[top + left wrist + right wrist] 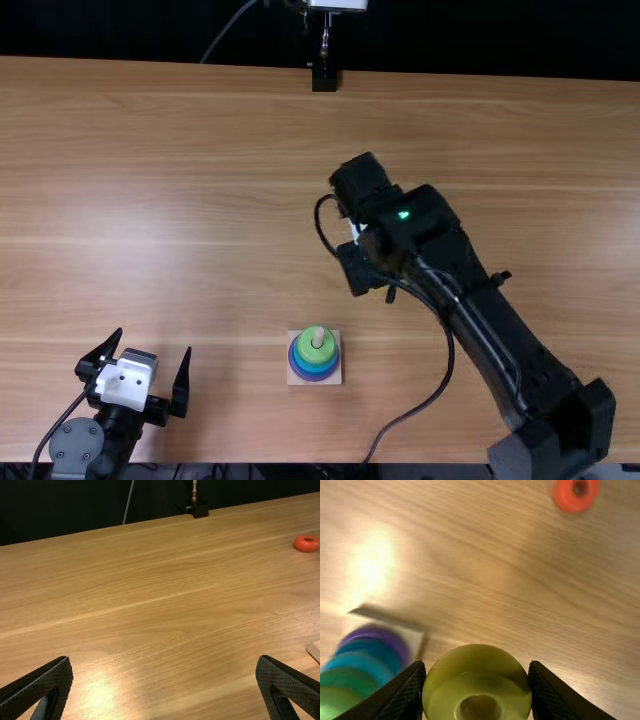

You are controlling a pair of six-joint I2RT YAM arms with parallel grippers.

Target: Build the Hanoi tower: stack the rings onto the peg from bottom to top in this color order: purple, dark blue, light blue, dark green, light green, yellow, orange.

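My right gripper [378, 290] is over the table, up and to the right of the wooden base [291, 377] in the top view. In the right wrist view my right gripper [478, 680] is shut on the yellow ring [474, 657]. On the base's peg [318, 336] sit the purple ring [397, 642], blue rings [367, 660] and green rings [342, 687], a light green one [325, 353] uppermost. The orange ring [576, 497] lies flat on the table; the left wrist view has the orange ring [303, 545] too. My left gripper [154, 342] stands open at the near left; left wrist view, left gripper [164, 664].
Bare wooden table [180, 200] lies between the left gripper and the base. A black stand [324, 78] is at the far edge. The right arm slants across the table's right half, its cable looping down toward the near edge, right of the base.
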